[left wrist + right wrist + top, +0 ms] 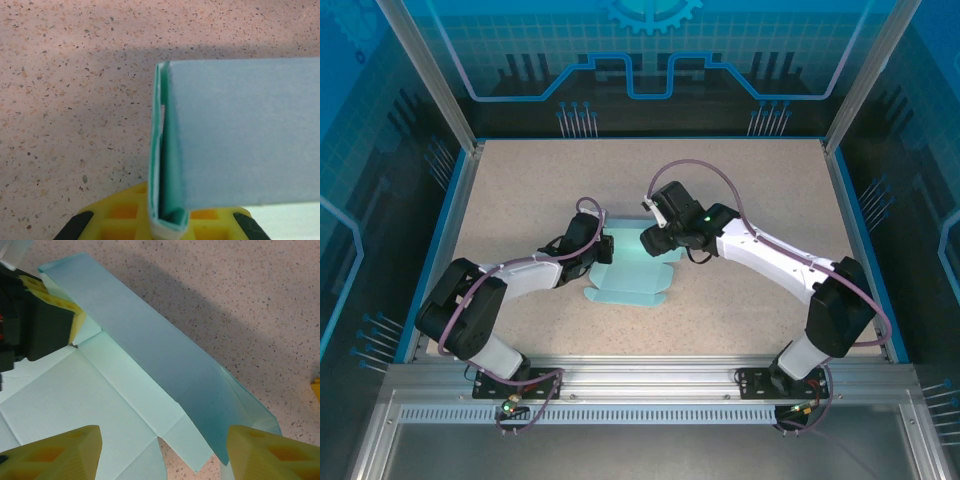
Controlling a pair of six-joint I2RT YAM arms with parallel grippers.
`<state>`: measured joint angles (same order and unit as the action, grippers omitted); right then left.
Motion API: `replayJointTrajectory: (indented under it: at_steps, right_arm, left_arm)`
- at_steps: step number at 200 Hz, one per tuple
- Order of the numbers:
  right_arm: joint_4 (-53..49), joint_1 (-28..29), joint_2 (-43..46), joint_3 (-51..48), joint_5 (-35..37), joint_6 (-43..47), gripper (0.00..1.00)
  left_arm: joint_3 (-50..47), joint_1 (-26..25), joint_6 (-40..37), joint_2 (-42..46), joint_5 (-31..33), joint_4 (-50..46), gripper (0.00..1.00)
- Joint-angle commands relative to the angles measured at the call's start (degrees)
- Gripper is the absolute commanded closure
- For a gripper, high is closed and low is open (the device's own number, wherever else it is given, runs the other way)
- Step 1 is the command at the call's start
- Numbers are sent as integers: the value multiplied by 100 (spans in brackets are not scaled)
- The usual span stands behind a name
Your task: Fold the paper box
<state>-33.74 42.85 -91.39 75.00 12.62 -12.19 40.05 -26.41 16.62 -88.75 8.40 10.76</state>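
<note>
Paper box [625, 285], far edge hidden, left claw [166, 224] pinching its flap, right claw [164, 452] spread wide

Black-and-white arms [520, 275], purple cables [695, 165], yellow fingertips [55, 455].

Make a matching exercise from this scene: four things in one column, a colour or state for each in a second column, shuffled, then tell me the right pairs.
Column one:
1. left gripper
2. right gripper
3. paper box
4. table

Column two:
A. speckled beige surface
B. pale blue card, one long wall folded up, the rest flat
C. shut on a folded wall of the card
D. open, fingers wide apart above the card

Pairs: 1-C, 2-D, 3-B, 4-A
</note>
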Motion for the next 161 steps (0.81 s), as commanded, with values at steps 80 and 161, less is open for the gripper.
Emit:
replayJointTrajectory:
  at_steps: [80,161]
  right_arm:
    - [888,40,-479,-214,-737,-504,34]
    - [1167,-30,-245,-487,-709,-489,34]
  left_arm:
    - [119,-73,72,155,83,13,88]
    - [116,-81,79,162,152,13,88]
